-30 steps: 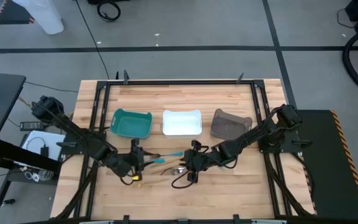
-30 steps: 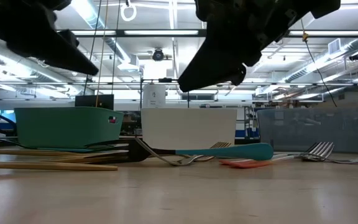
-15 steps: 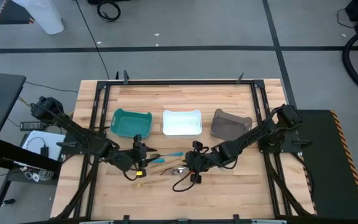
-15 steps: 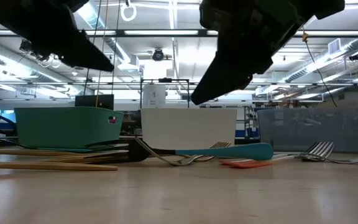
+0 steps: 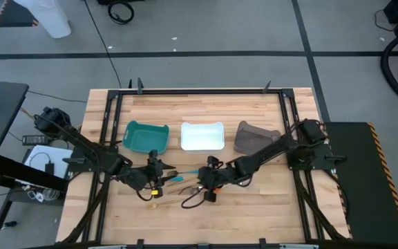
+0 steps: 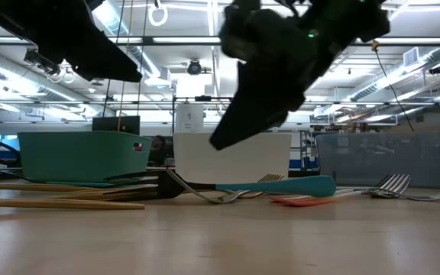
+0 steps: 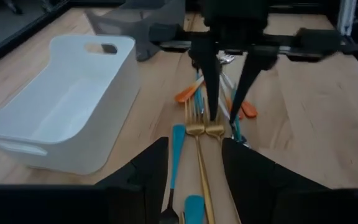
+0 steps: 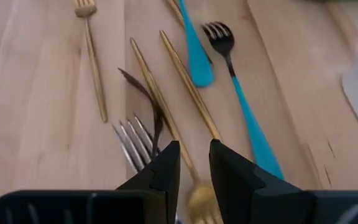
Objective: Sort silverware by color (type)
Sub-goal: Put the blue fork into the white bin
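From above, we take the white bin [image 5: 202,136] as our landmark: the silverware [image 5: 182,181] lies scattered on the table just in front of it. The left gripper [image 5: 157,173] is at the pile's left end, the right gripper [image 5: 206,181] over its middle.

From table height, the white bin stands behind a blue-handled fork [image 6: 285,186] lying flat, with gold pieces [image 6: 59,203] stretching toward the teal bin [image 6: 82,155]. Both arms hang dark overhead; we cannot tell them apart well here.

In the left wrist view, that arm's fingers [image 7: 148,168] stand apart, holding nothing, with two gold forks [image 7: 201,134] between them and the white bin alongside.

In the right wrist view, its fingers [image 8: 164,168] are narrowly parted and empty above a gold handle [image 8: 160,93] and a silver fork [image 8: 132,142].

We judge these pieces light, stiff and slick, lying flat and partly crossed. A pinch across mid-handle, on one lying clear, would probably hold best.
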